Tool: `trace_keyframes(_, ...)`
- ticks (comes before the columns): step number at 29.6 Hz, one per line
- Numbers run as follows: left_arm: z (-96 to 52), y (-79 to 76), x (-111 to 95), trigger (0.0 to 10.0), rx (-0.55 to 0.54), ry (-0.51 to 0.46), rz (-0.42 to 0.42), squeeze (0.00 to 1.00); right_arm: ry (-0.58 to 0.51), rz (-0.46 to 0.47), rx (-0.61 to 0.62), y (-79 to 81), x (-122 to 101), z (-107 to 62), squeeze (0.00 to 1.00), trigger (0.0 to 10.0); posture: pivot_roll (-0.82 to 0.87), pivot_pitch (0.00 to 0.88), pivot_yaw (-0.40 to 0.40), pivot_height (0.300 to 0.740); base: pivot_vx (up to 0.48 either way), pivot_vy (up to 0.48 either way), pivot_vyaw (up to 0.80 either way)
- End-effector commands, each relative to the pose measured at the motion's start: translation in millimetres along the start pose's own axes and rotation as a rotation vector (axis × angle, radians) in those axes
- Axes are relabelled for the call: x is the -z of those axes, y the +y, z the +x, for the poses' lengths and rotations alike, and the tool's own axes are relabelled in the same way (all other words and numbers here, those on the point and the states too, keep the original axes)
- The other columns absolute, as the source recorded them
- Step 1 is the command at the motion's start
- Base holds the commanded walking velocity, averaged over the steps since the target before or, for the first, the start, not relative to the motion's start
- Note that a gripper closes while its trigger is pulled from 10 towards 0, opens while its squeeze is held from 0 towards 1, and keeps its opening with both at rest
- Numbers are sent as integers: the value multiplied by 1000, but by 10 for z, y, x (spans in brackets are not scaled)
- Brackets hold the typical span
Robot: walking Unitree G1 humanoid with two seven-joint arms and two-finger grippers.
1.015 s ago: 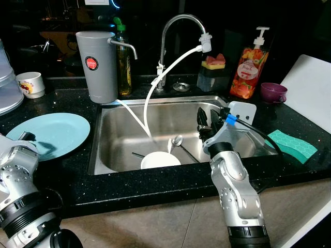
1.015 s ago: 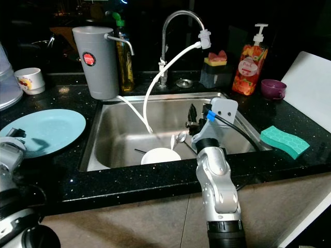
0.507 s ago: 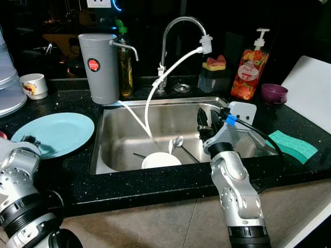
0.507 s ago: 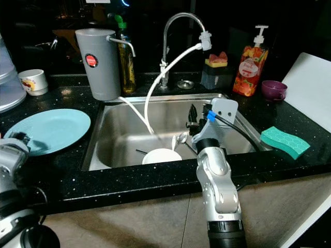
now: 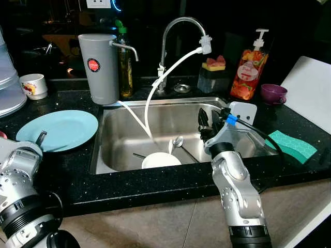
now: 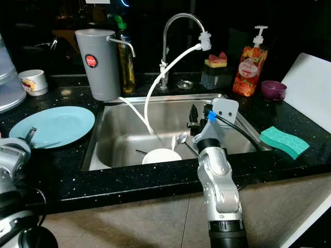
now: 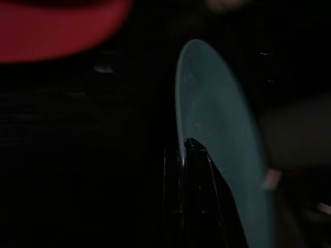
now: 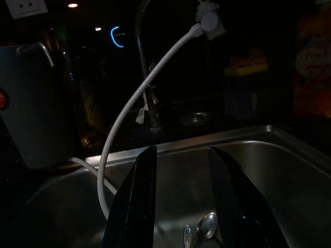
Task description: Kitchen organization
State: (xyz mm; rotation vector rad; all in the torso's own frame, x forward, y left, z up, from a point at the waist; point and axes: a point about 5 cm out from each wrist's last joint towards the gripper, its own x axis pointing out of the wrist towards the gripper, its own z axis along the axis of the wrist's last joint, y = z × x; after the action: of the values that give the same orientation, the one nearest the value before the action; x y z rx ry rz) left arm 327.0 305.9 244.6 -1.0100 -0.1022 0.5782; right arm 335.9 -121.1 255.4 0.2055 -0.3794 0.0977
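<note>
A light blue plate [image 5: 62, 128] sits on the black counter left of the sink, its near rim pinched by my left gripper [image 5: 39, 138], which is shut on it. The left wrist view shows the plate [image 7: 217, 134] edge-on with a black finger [image 7: 195, 155] against its rim. My right gripper [image 5: 208, 123] hovers open over the right part of the steel sink [image 5: 170, 116], holding nothing; its two fingers [image 8: 139, 196] stand apart. In the basin lie a white bowl [image 5: 161, 160] and a spoon [image 5: 176, 141].
A grey water filter [image 5: 97, 67], an oil bottle [image 5: 124, 62], the faucet [image 5: 178, 31] with a white hose [image 5: 155, 88], a soap dispenser [image 5: 246, 70] and a purple cup [image 5: 272, 93] line the back. A green sponge [image 5: 291, 144] and white board [image 5: 310, 88] lie right; a white cup [image 5: 33, 85] stands left.
The blue plate has shifted slightly right and away in my left gripper, whose finger now stands up at the rim. The right arm has stayed over the sink.
</note>
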Motion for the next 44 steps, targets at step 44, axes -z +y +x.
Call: trace_keyframes(44, -983, -1073, 311, 10000, 1169, 224, 10, 0, 122, 951, -469, 353, -172, -175, 0, 10000, 157, 80, -51, 740, 0, 0, 0)
